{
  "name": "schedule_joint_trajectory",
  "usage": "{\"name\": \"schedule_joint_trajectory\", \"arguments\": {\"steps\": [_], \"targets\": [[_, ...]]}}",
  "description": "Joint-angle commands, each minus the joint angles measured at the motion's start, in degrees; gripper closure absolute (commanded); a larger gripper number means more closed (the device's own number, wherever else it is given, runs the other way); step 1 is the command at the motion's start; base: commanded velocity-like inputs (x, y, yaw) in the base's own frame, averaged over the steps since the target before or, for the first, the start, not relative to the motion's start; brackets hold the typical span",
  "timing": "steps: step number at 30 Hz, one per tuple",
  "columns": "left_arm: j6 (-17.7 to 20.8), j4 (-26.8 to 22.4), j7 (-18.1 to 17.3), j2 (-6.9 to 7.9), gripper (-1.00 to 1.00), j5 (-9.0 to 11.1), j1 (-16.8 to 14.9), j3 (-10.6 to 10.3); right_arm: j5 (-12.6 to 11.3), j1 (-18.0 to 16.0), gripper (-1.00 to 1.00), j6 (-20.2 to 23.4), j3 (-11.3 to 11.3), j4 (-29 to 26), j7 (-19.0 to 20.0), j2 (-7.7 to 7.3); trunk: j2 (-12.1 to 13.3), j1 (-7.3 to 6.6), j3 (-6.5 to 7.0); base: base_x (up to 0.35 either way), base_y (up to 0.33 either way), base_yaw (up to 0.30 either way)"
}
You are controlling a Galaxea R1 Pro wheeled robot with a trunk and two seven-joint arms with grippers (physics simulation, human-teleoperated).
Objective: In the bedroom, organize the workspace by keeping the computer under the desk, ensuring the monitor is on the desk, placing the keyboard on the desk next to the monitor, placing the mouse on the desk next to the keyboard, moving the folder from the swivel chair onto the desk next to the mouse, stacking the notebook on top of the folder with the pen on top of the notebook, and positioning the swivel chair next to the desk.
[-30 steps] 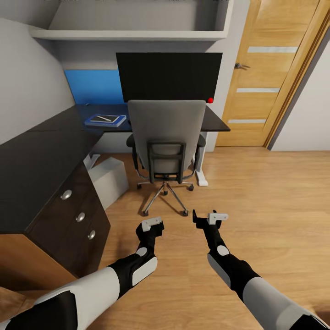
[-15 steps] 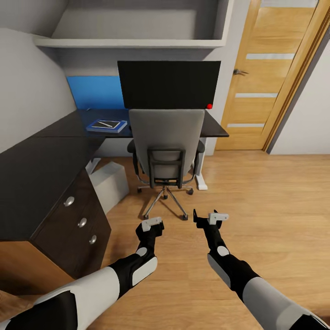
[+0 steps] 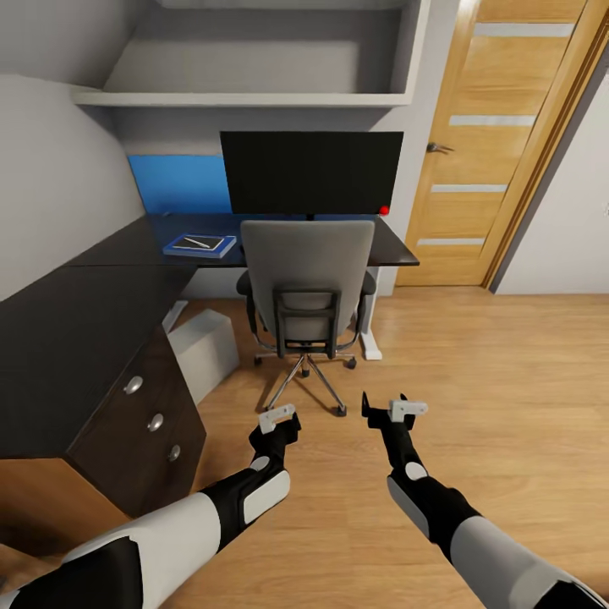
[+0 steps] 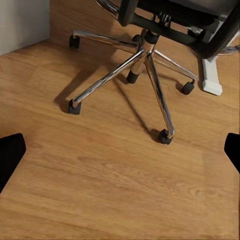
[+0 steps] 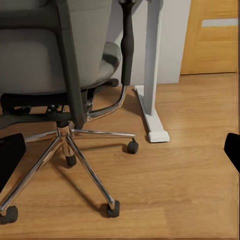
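Jaws spread and empty on both arms. Head view: left gripper [image 3: 279,420] and right gripper [image 3: 394,411] low over the wooden floor [image 3: 507,381], just short of the swivel chair [image 3: 308,279], which sits tucked at the desk [image 3: 76,313] before the monitor [image 3: 311,172]. Folder [image 3: 200,245] lies on the desk, notebook [image 3: 201,243] and pen [image 3: 197,242] stacked on it; computer [image 3: 205,342] under the desk. Left wrist view: chair's chrome base [image 4: 145,65] close ahead. Right wrist view: the desk's white leg [image 5: 150,75] just beyond the chair. Judgement: layout looks near done; any nudge should be gentle, as castors roll.
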Motion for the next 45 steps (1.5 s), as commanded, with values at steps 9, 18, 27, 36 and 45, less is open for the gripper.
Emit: {"name": "schedule_joint_trajectory", "arguments": {"steps": [9, 18, 27, 36, 45], "targets": [[2.7, 1.54, 0.3, 0.17, -1.0, 1.77, 0.04, -0.6, -0.7, 0.33, -1.0, -4.93, 0.69, 6.94, -0.49, 0.27, 3.6, -1.99, 2.39, 0.0, 0.0, 0.0], [3.2, 5.21, 0.12, 0.1, -1.0, 1.85, 4.77, -0.75, -0.87, 1.61, -1.0, -9.71, 0.82, 15.7, -0.41, 1.59, 7.21, -3.96, 4.83, 0.0, 0.0, 0.0], [2.83, 5.74, 0.2, 0.26, -1.0, 1.61, 13.61, -0.77, -0.89, 6.14, -1.0, -17.5, 0.8, 24.25, -0.25, 2.64, 10.82, -5.94, 7.26, 0.0, 0.0, 0.0], [2.72, 5.99, 0.34, 0.98, -1.0, 1.28, 18.88, -0.77, -0.94, 11.27, -1.0, -20.01, 0.8, 25.92, -0.27, 2.79, 14.43, -7.92, 9.7, 0.0, 0.0, 0.0], [2.56, 11.84, 0.19, 1.28, -1.0, 1.1, 22.06, -0.77, -0.99, 16.49, -1.0, -24.0, 0.8, 26.19, -0.47, 2.8, 18.04, -9.89, 12.14, 0.0, 0.0, 0.0]]}}
